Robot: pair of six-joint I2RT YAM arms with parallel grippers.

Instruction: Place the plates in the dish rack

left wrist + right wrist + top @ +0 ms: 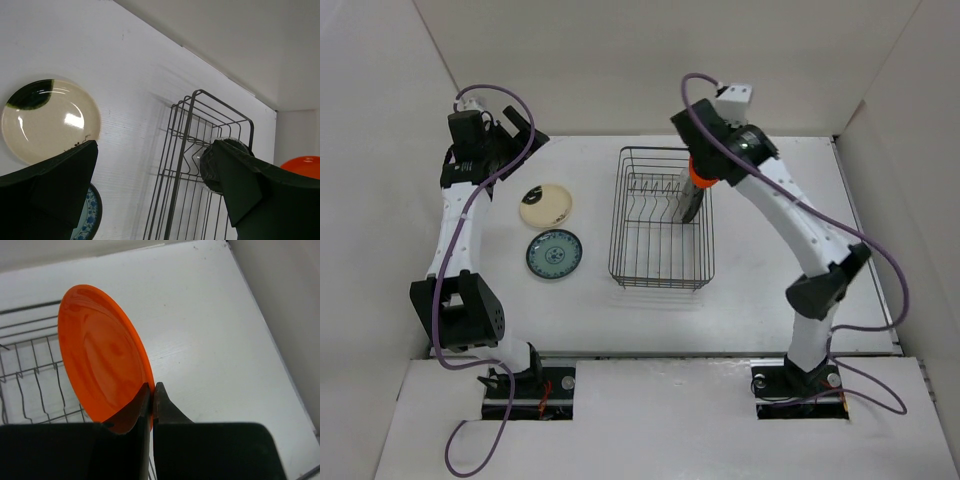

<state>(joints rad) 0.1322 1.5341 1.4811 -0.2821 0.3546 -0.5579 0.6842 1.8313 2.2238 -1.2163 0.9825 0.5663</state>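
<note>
"What is the left gripper (154, 147) doing?"

"It is hanging at the far left with its fingers spread wide, holding nothing. Right of it, the cream plate (545, 205) and the blue plate (555, 254) are lying flat on the table (570, 320), the blue one nearer."

"And the dish rack (660, 230)?"

"It is sitting in the middle. The right gripper (152, 387) is pinching the orange plate (102, 355) by its edge, tipped up over the rack's far right part."

Bright orange plate (100, 355), cream plate (546, 205) with dark mark, blue-patterned plate (555, 254), dark wire dish rack (660, 276)
</note>
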